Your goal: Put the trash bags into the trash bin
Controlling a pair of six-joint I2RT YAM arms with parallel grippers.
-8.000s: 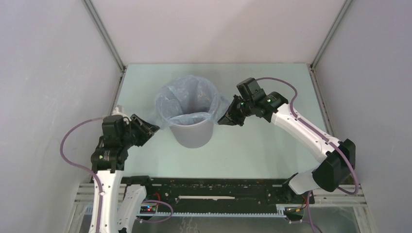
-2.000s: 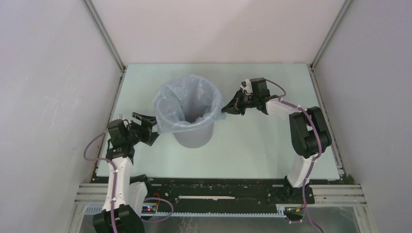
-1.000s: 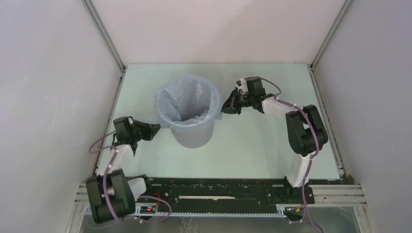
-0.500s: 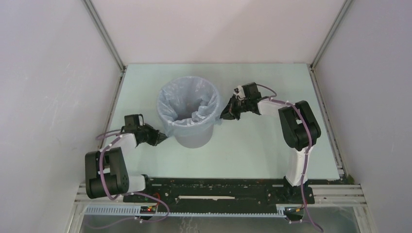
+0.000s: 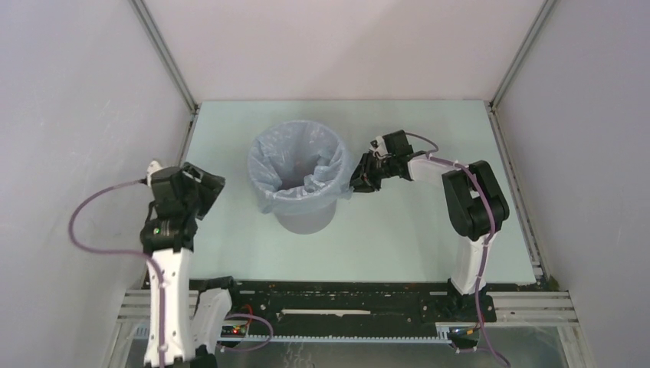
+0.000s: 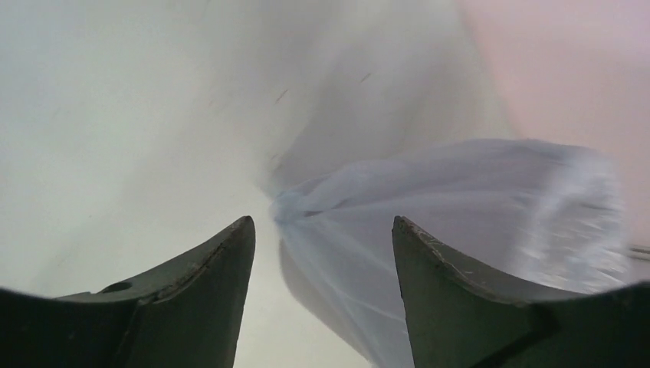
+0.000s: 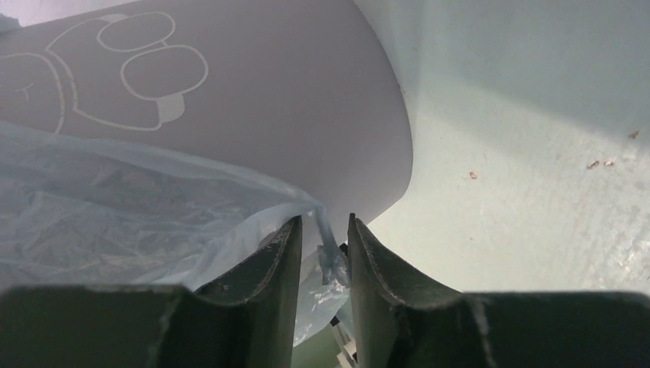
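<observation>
Pale green table (image 5: 398, 245); grey enclosure walls (image 5: 77, 115); black rail (image 5: 337, 295) along near edge; brown specks (image 7: 598, 163) on table.

Mid-table (image 5: 414, 230), bin (image 5: 306, 219) with bag (image 5: 274, 153) in it and draped over its rim; left of it, apart, left gripper (image 5: 208, 186); just right, at the bag's hanging edge, right gripper (image 5: 357, 182)

The left gripper (image 6: 322, 222) is moving fast, raised and partly open; the right gripper (image 7: 325, 222) is being held low, pinched on the bag (image 7: 138, 207).
</observation>
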